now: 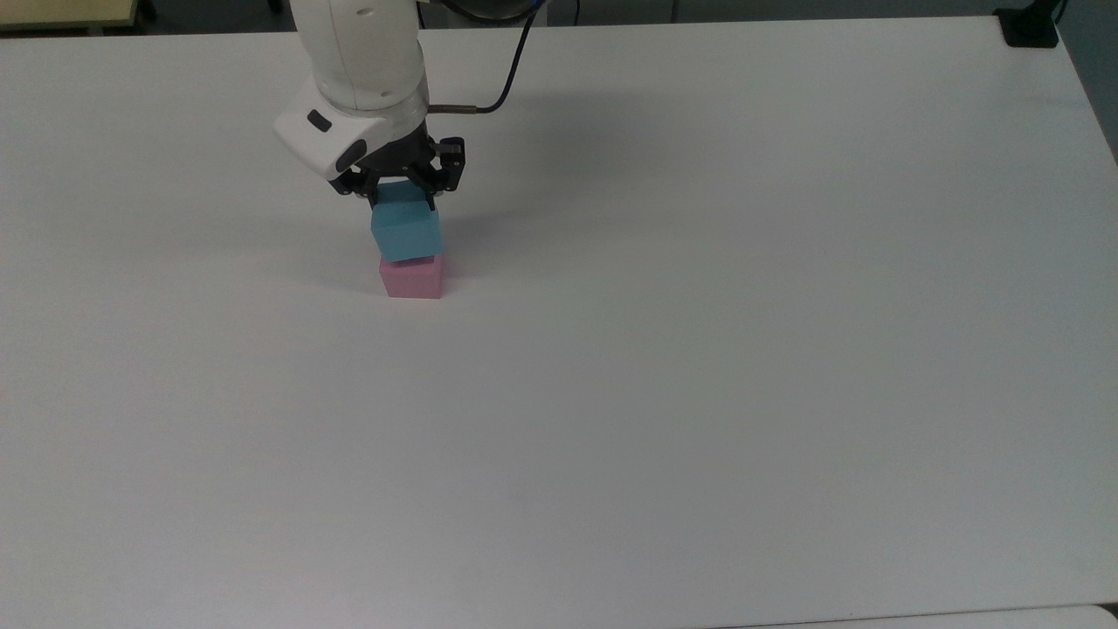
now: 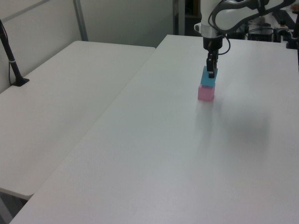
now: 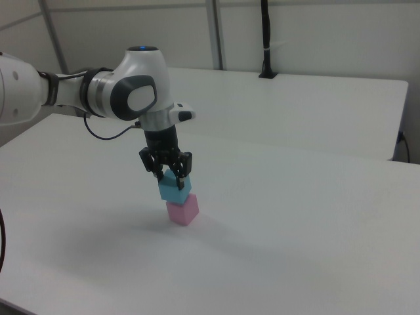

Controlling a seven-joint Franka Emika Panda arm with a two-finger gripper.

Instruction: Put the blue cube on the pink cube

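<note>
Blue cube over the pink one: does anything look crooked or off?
Yes. The small matte light-blue cube, held in the pincer, sits twisted relative to the small matte pink cube and offset toward the top view's upper edge, so their edges do not line up.

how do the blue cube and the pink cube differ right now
The blue cube is light blue and sits above; the pink cube is pink and rests on the table. The gripper is shut on the blue cube, while the pink cube is ungripped. The blue cube looks turned slightly off the pink cube's edges. Both are plain, matte and similar in size.
</note>
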